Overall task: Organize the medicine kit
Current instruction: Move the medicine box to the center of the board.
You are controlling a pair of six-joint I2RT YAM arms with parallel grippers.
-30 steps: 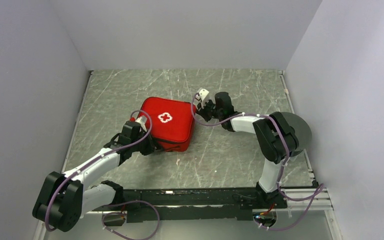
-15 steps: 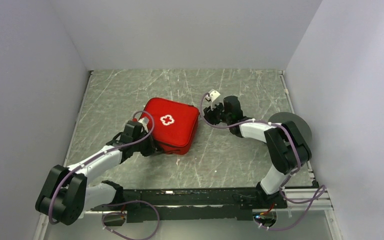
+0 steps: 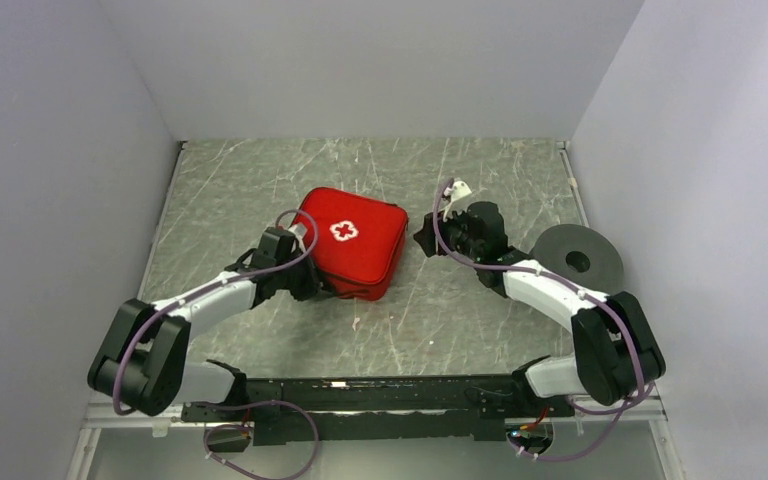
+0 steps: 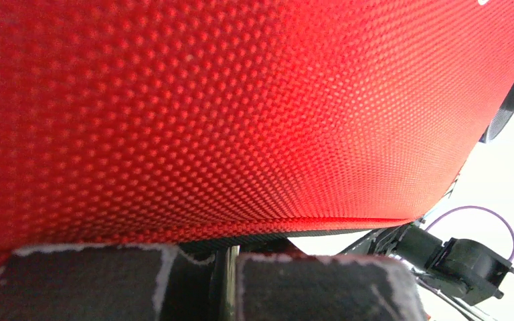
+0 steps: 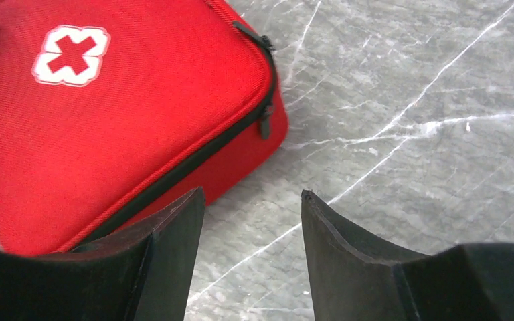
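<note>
Where the red soft-shell medicine kit (image 3: 352,243) lies: mid grey marbled bench (image 3: 230,190), well off its edges.
Left claw (image 4: 226,257): nearly closed at kit's near-left edge.
Right claw (image 5: 251,197): spread, empty, beside right edge.

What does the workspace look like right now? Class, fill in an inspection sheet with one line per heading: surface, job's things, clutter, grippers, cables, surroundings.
Surface: grey marbled table with white scratches.
Job's things: red medicine kit, white cross facing up; the zip looks closed along the side the right wrist view shows.
Clutter: grey round disc near the table's right edge.
Grippers: left gripper is at the kit's near-left edge, its grip unclear; right gripper is open and empty, beside the kit's right side.
Cables: purple cables loop along both arms.
Surroundings: plain pale walls on three sides.
</note>
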